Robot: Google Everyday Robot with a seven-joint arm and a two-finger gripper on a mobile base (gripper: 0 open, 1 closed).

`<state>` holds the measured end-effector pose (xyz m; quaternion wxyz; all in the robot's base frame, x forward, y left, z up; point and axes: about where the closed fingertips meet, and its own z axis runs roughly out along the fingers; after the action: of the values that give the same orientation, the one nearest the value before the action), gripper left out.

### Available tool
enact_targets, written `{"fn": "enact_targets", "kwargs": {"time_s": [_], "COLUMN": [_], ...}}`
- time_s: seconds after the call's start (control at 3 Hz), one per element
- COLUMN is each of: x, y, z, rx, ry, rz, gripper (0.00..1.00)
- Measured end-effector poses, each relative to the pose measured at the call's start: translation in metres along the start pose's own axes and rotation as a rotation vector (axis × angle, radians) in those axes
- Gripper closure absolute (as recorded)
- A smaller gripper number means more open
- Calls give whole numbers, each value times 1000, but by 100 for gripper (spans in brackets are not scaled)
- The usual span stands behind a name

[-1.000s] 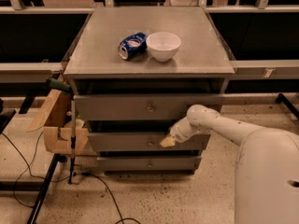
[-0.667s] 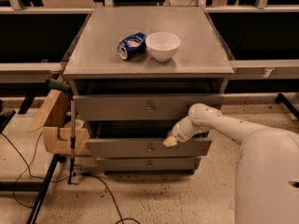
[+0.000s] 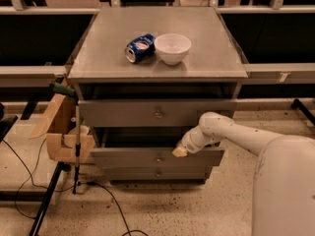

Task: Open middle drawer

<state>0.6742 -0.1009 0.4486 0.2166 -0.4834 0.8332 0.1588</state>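
Grey cabinet top (image 3: pixel 206 48) carries a dented blue can (image 3: pixel 140 47) and a white bowl (image 3: pixel 172 48), both unmoved. Below, the middle drawer (image 3: pixel 128 159) stands farther out than a second ago. The gripper (image 3: pixel 179 152) is at its front's upper edge; whether it grips cannot be told.

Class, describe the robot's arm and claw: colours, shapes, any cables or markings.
The arm is smooth, white and tubular, with a rounded joint. No cables show on it, only small dark specks. The claw, at the middle drawer front, is pale yellow.
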Motion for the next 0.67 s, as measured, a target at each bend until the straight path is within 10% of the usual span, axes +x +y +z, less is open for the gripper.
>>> {"fn": "enact_targets", "kwargs": {"time_s": [0.33,0.67], "x": [7,40], "y": [-6,39], "z": [-32,-38], "rx": [81,70], "ry": [0,61], "rz": [27,43], "gripper": [16,0]}}
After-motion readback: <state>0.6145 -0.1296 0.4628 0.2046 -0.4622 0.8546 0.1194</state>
